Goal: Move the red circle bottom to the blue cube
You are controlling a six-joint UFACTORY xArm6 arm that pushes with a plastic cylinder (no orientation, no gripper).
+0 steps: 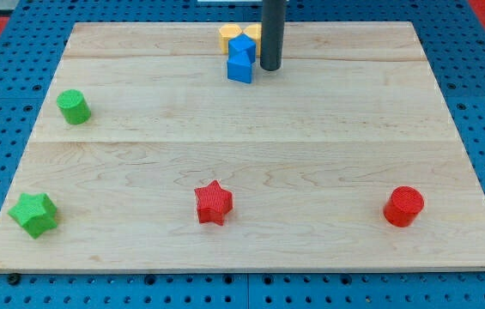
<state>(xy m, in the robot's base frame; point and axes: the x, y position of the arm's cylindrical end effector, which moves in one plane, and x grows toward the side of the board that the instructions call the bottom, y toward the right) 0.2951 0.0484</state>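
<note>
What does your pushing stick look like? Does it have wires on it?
My rod is a plain, straight, dark grey cylinder, smooth and slightly shiny. No wires, labels or markings show on it. My tip is just its flat end. The rest of the arm is out of view.

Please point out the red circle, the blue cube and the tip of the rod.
red circle [403,206], camera view, on its top face
blue cube [239,69], camera view, on its front face
my tip [270,68], camera view, at the rod's lower end
</note>
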